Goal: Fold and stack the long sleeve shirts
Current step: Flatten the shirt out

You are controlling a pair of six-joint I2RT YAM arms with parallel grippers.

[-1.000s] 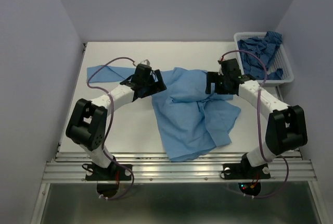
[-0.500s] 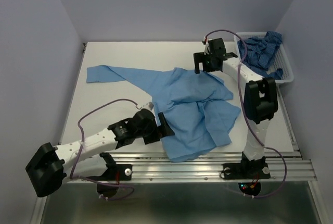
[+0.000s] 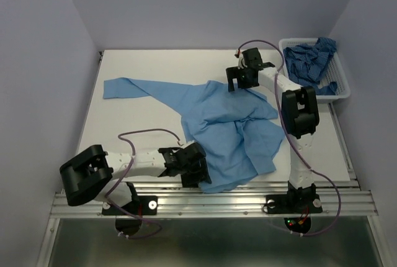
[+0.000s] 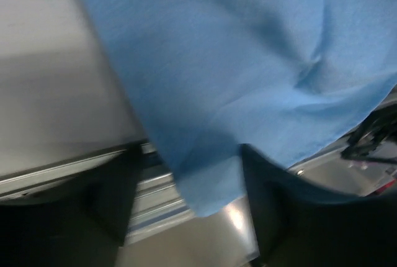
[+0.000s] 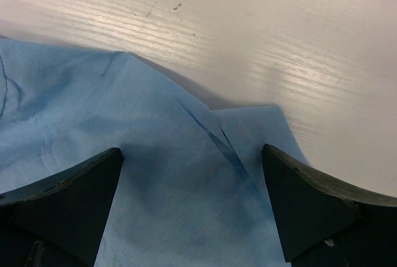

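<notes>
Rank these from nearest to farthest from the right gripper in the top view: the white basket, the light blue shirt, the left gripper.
1. light blue shirt, beneath the right gripper.
2. white basket, far right corner.
3. left gripper, at the shirt's near hem.

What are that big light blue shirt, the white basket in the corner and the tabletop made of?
The light blue shirt looks like thin, matte woven cloth: it creases and folds softly. The basket seems to be white plastic, judging by its stiff moulded mesh wall. The tabletop is a hard, smooth white board with a faint sheen and fine streaks up close. It may be laminate, but I cannot tell.
</notes>
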